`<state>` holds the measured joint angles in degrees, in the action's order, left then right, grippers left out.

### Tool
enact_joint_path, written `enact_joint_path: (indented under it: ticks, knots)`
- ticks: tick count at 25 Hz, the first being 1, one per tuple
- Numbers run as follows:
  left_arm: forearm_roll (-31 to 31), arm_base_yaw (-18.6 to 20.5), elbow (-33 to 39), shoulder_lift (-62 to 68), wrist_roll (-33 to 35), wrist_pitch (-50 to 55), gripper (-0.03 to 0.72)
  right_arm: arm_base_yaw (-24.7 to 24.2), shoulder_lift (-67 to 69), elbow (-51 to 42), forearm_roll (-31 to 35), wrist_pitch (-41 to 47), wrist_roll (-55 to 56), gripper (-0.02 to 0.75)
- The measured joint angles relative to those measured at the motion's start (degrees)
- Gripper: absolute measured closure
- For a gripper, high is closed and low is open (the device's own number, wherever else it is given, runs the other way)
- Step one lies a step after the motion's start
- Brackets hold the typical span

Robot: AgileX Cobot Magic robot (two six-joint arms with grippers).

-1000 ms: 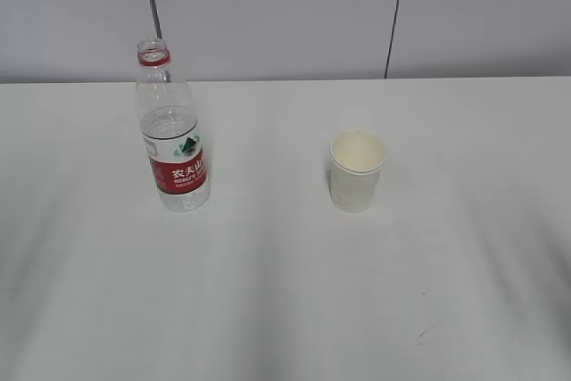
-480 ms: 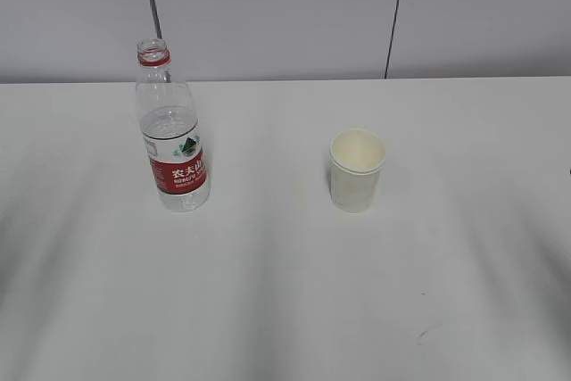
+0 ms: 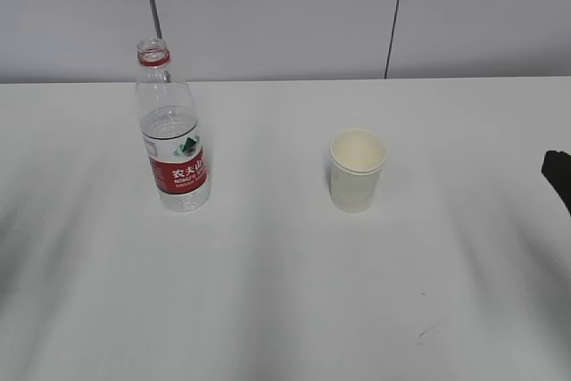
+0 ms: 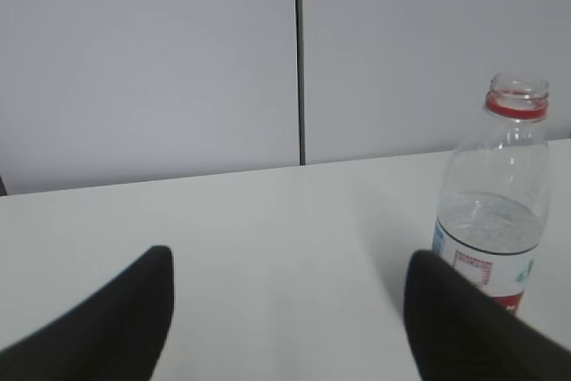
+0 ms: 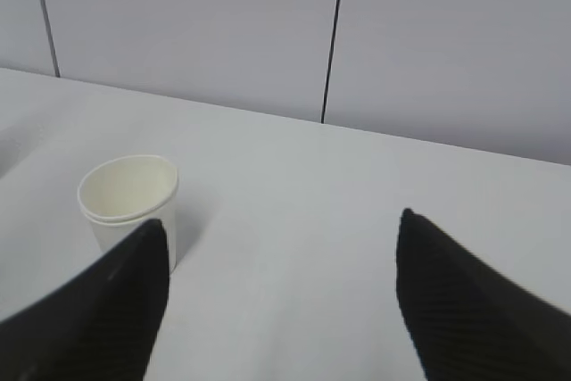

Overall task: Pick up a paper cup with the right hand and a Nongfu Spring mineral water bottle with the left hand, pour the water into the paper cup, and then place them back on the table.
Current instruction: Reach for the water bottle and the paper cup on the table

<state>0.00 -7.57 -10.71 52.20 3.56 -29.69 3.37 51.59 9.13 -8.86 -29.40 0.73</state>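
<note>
The Nongfu Spring mineral water bottle (image 3: 172, 131) stands upright and uncapped on the left of the white table (image 3: 285, 292), part full of clear water. It also shows at the right of the left wrist view (image 4: 492, 220). The paper cup (image 3: 357, 169) stands upright and empty right of centre; it also shows in the right wrist view (image 5: 129, 207). My left gripper (image 4: 290, 265) is open and empty, its right finger (image 4: 464, 327) just in front of the bottle. My right gripper (image 5: 281, 229) is open and empty, its left finger (image 5: 107, 310) in front of the cup. A black part of the right hand (image 3: 558, 176) shows at the exterior view's right edge.
A grey panelled wall (image 3: 285, 15) with dark vertical seams stands behind the table's far edge. A small dark scuff (image 3: 426, 335) marks the table near the front right.
A black part of the right hand has come into the exterior view at its right edge. The bottle and the cup have not moved.
</note>
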Motion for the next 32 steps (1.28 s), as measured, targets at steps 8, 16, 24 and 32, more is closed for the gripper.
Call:
enact_joint_path:
  ticks: [8, 16, 24, 32]
  knots:
    - [0.0, 0.0, 0.0, 6.36, 0.0, -7.6, 0.193, 0.0, 8.66, 1.28, -0.17, -6.21, 0.0, 0.15]
    - [0.0, -0.06, 0.0, 13.35, 0.0, -15.48, 0.193, 0.0, 18.83, 1.54, -2.54, -17.86, 0.0, 0.15]
    - [0.0, -0.06, 0.0, 17.1, 0.0, -19.63, 0.193, 0.0, 24.63, 1.67, -2.66, -22.85, 0.0, 0.15]
    - [3.92, -0.06, 0.0, 19.46, 0.0, -19.53, 0.193, 0.0, 29.39, 1.82, -2.76, -24.12, 0.0, 0.15]
